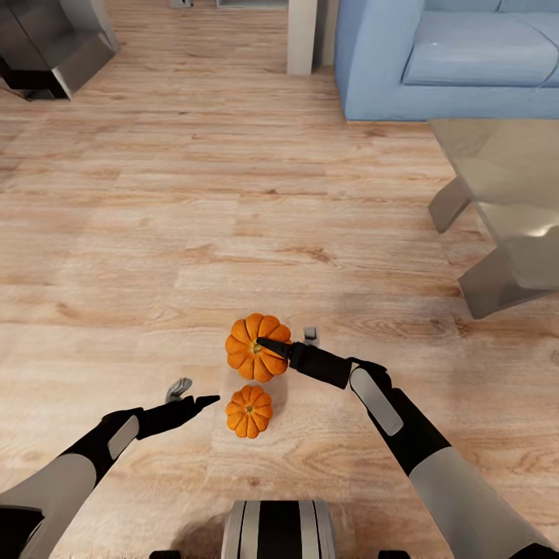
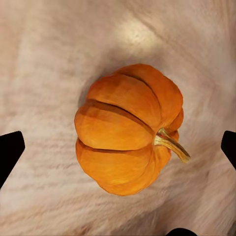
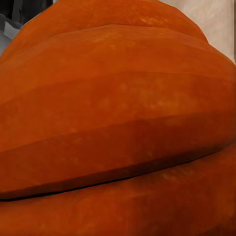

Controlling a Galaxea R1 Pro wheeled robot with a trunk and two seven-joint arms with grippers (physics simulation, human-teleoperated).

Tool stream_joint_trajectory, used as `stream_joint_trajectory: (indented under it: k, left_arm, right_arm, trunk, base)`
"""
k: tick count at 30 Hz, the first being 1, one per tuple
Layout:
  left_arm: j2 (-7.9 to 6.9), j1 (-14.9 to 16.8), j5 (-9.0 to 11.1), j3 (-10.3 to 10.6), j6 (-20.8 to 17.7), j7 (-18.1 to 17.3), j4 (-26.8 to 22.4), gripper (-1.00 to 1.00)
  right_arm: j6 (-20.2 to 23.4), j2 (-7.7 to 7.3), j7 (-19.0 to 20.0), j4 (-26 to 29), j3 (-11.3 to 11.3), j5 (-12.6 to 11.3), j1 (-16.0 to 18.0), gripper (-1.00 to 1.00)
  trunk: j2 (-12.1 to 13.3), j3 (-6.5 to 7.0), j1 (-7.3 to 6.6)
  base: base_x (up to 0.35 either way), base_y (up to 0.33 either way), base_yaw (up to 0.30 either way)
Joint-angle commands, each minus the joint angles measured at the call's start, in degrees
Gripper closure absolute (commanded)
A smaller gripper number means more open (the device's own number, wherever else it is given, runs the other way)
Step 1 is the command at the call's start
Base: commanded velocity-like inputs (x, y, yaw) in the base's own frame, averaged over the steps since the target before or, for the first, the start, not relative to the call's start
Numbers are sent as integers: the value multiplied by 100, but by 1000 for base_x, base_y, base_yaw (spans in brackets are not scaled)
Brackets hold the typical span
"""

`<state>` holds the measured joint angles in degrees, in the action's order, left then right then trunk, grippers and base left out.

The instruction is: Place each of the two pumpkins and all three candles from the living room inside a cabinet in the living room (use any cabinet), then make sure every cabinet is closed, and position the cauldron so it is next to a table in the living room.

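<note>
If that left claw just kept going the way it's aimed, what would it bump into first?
Most likely the nearer, smaller pumpkin. The left gripper is open, its wrist camera looks straight at that pumpkin centred between the fingertips, with only wooden floor around it. How far off it is cannot be judged exactly.

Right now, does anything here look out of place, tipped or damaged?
Only that the near pumpkin sits on the bare wood floor. The far pumpkin has the right pincer around it; the near pumpkin lies beside the open left pincer. Nothing looks spilled or broken.

Pale wood-plank floor (image 1: 194, 233) (evenly lit) — a blue sofa (image 1: 450, 62) at the far right.
</note>
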<state>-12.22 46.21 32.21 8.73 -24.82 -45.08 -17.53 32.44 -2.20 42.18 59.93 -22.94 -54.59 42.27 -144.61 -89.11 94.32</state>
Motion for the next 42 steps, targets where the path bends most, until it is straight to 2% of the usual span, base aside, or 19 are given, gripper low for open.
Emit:
stream_joint_trajectory:
  k: [1, 14, 20, 25, 31, 36, 37, 39, 42]
  left_arm:
    - [6, 1, -1, 3, -3, 3, 1, -100]
    - [28, 2, -4, 22, 10, -14, 13, -100]
    - [21, 2, -12, 25, 12, -253, 7, -100]
    - [26, 2, -13, 34, 12, -289, 4, -100]
    - [27, 2, -13, 269, 12, -460, -4, -100]
    - [28, 2, -18, 363, 12, -544, -82, -100]
    - [27, 2, -19, 431, 12, -548, -113, -100]
    - [11, 2, -15, 753, 15, -552, -195, -100]
    - [-19, 2, -13, 923, 31, -555, -232, -100]
  right_arm:
    - [8, 0, 1, 2, 1, -17, 0, 100]
    - [16, -23, 1, 131, 0, -1, 0, 100]
    - [16, -65, 1, 335, 9, 1, 0, 100]
    - [16, -70, 1, 352, 9, 1, 0, 100]
    - [16, -70, 1, 353, 9, 1, 0, 100]
    - [16, -70, 1, 353, 9, 1, 0, 100]
    - [16, -70, 1, 353, 9, 1, 0, 100]
    - [16, -70, -1, 353, 9, 1, 0, 100]
    - [16, -70, -1, 353, 9, 1, 0, 100]
  trunk:
    - [-2, -23, 2]
    - [-19, -311, 36]
    - [-27, -444, 51]
    - [-34, -554, 64]
    - [-42, -687, 79]
    - [-48, -798, 92]
    - [-50, -820, 95]
    - [-50, -820, 95]
    - [-50, -820, 95]
  base:
    - [0, 0, 0]
    - [0, 0, 0]
    - [0, 0, 0]
    - [0, 0, 0]
    - [0, 0, 0]
    - [0, 0, 0]
    - [0, 0, 0]
    - [0, 0, 0]
    - [0, 0, 0]
